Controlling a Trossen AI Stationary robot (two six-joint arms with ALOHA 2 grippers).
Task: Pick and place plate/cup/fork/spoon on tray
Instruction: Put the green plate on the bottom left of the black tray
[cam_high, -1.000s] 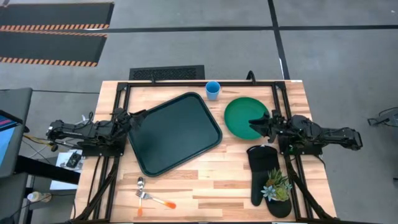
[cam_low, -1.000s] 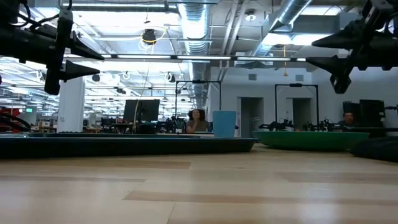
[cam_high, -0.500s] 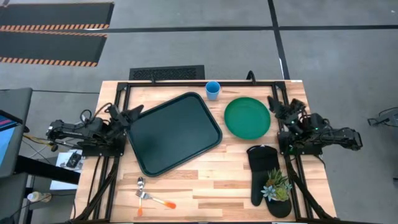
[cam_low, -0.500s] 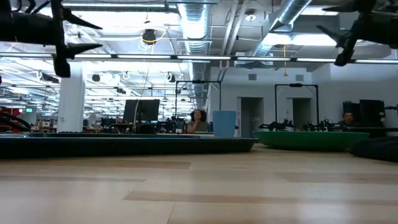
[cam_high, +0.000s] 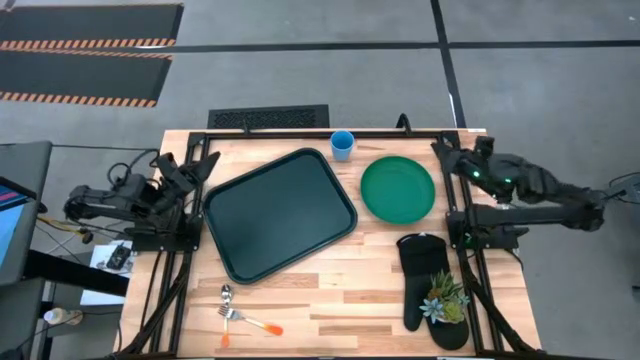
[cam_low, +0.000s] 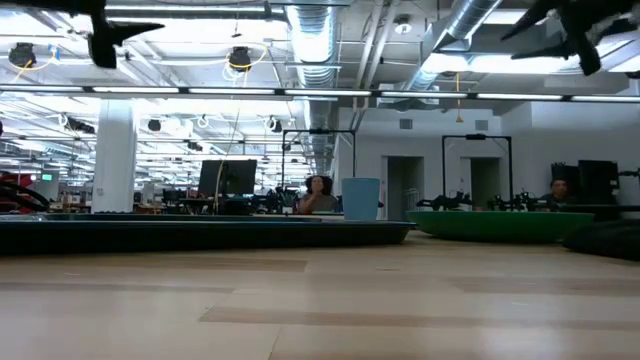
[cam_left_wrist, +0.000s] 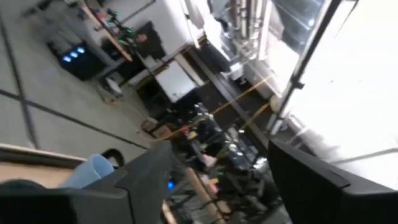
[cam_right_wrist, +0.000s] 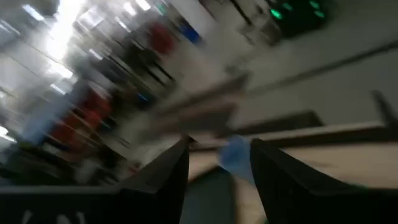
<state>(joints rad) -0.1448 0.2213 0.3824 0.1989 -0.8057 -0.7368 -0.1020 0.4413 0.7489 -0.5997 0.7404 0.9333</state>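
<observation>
The dark tray (cam_high: 280, 215) lies flat in the middle of the table. The green plate (cam_high: 397, 189) lies flat to its right, and the light blue cup (cam_high: 342, 144) stands upright at the far edge. The fork (cam_high: 258, 324) with its orange handle and the spoon (cam_high: 226, 295) lie together near the front edge. My left gripper (cam_high: 196, 164) is open and empty, raised off the tray's far left corner. My right gripper (cam_high: 448, 156) is open and empty, raised beside the plate's far right rim. In the low view both grippers show high up, the left gripper (cam_low: 128, 30) and the right gripper (cam_low: 560, 25).
A black oven mitt (cam_high: 424, 278) lies right of centre near the front, with a small potted plant (cam_high: 445, 298) on its lower end. Black frame rails run along the table's left, right and far sides. Bare wood lies between the tray and the mitt.
Both grippers have risen and drawn back. The left has gone from the tray's left rim toward the table's left and far edges. The right has left the plate's right part and gone toward the far right, tipping upward. The objects have not moved.
</observation>
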